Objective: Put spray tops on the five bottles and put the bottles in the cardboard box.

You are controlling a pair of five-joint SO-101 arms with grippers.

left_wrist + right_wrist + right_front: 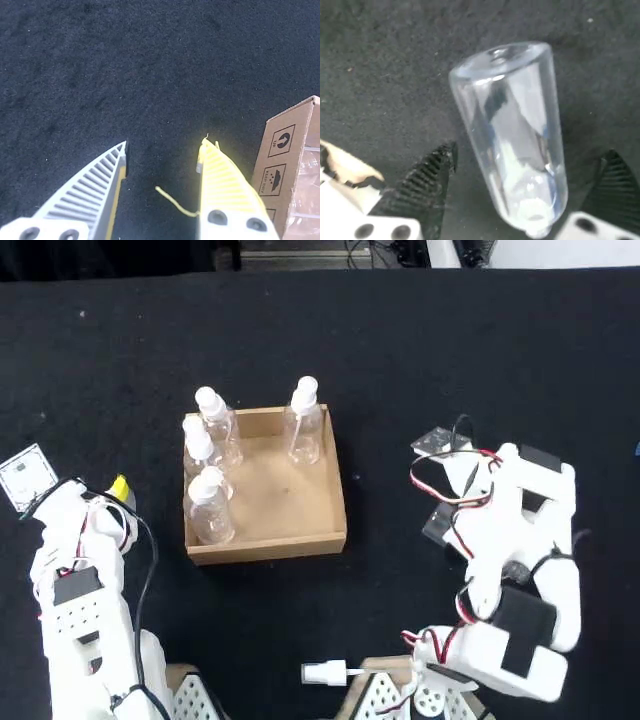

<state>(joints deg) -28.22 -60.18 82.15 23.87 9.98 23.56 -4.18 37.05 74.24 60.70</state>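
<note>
The cardboard box (268, 542) sits mid-table with several clear bottles (211, 506) upright in it, each with a white spray top. Another clear bottle (512, 135), with no top on it, lies on the black cloth between the wide-apart fingers of my right gripper (532, 150), which is open around it without clamping. In the high view that bottle (437, 443) is right of the box. A loose white spray top (325, 672) lies at the near edge. My left gripper (164, 144) is open and empty, just left of the box (287, 160).
My left gripper's white camera board is at the far left edge. The arm bases (400, 695) stand along the near edge beside the loose spray top. Black cloth covers the table behind and around the box.
</note>
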